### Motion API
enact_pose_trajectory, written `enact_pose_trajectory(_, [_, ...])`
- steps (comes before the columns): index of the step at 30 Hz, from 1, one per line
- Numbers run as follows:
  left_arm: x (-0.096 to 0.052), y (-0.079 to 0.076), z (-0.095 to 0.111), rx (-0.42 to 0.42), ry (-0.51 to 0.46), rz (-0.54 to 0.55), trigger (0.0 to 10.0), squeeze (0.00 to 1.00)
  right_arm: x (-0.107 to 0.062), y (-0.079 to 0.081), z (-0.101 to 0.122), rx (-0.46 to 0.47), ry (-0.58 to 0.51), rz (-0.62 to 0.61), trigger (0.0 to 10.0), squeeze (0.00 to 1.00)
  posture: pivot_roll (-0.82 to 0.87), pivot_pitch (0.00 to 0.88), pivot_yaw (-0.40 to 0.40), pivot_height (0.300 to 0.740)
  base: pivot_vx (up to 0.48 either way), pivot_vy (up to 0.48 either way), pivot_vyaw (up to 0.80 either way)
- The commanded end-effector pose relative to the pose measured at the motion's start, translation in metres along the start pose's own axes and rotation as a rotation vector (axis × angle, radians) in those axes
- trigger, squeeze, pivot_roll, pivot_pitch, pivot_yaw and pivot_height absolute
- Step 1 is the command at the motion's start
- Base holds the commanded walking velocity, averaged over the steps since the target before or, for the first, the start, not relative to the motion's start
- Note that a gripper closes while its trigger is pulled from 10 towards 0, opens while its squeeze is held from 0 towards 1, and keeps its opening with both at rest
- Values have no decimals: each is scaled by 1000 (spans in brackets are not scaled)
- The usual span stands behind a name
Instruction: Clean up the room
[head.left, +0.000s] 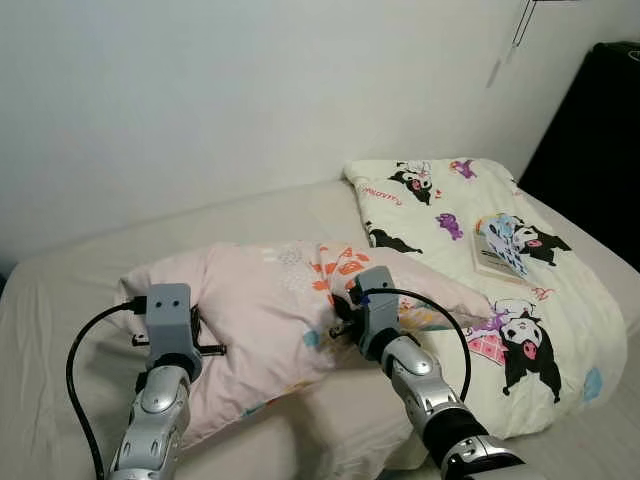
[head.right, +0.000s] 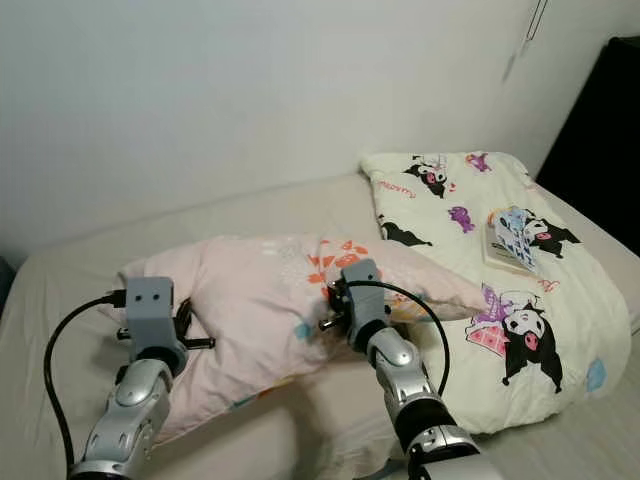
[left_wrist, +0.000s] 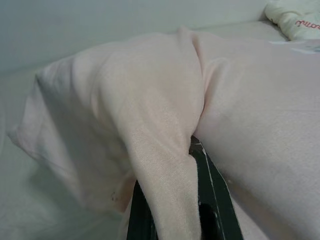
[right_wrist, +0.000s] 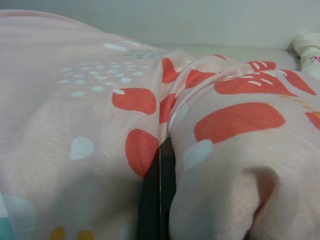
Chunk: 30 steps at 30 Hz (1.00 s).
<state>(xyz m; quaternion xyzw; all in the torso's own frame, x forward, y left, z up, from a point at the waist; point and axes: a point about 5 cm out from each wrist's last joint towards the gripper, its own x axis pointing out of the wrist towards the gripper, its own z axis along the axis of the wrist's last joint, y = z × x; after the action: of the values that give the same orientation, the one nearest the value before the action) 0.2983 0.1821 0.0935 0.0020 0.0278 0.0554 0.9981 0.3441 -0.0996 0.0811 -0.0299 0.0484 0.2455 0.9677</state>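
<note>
Currently, at the bed (head.left: 60, 290):
Pillow: a pink pillow (head.left: 260, 310) with orange and white print is held above the mattress, beside a cartoon-print blanket (head.left: 470, 260).
Left hand (left_wrist: 170, 200): clenched on a fold at the pillow's plain end.
Right hand (right_wrist: 159, 195): fingers pressed together, pinching the printed fabric near the pillow's middle.
Also: a small book (head.left: 497, 248) rests on the blanket.

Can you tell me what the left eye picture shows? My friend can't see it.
Two robot grippers pinch a pink pillow above a beige bed: the left gripper and the right gripper. To the right lies a cream cartoon blanket.
</note>
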Motion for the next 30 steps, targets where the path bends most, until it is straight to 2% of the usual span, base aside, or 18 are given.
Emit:
enact_pose_trajectory(1, [0,-4,3,18,-29,-33,10000,0,6,10,13,-31,-52,59,10000,0,30,54,-45,740,0,0,0])
enact_pose_trajectory(7, [1,-1,2,-7,-24,-16,10000,0,7,10,11,-36,-33,56,10000,0,29,49,-43,740,0,0,0])
enact_pose_trajectory(9, [-2,0,-15,-32,49,-21,10000,0,5,14,-4,-76,58,64,10000,0,33,44,-42,740,0,0,0])
enact_pose_trajectory(10, [-2,0,-15,-32,49,-21,10000,0,5,14,-4,-76,58,64,10000,0,33,44,-42,740,0,0,0])
enact_pose_trajectory(11, [-8,0,-37,11,130,-41,10000,0,-2,15,-23,-91,147,52,10000,0,33,44,-42,740,0,0,0])
enact_pose_trajectory(15, [-11,-1,-45,34,154,-49,10000,0,-5,14,-29,-93,174,41,10000,0,33,44,-42,740,0,0,0])
enact_pose_trajectory(17, [-19,-3,-62,85,212,-94,10000,0,-13,12,-45,-92,247,-3,10000,0,39,40,-33,740,0,0,0])
enact_pose_trajectory(21, [-28,-4,-77,115,271,-123,10000,0,-21,11,-57,-78,289,-40,10000,0,39,43,-27,740,0,0,0])
enact_pose_trajectory(25, [-31,-7,-81,103,303,-132,10000,0,-23,10,-60,-68,289,-49,10000,0,41,44,-26,740,0,0,0])
enact_pose_trajectory(30, [-28,-9,-76,114,268,-136,10000,0,-23,8,-57,-62,268,-63,10000,0,44,46,-22,740,0,0,0])
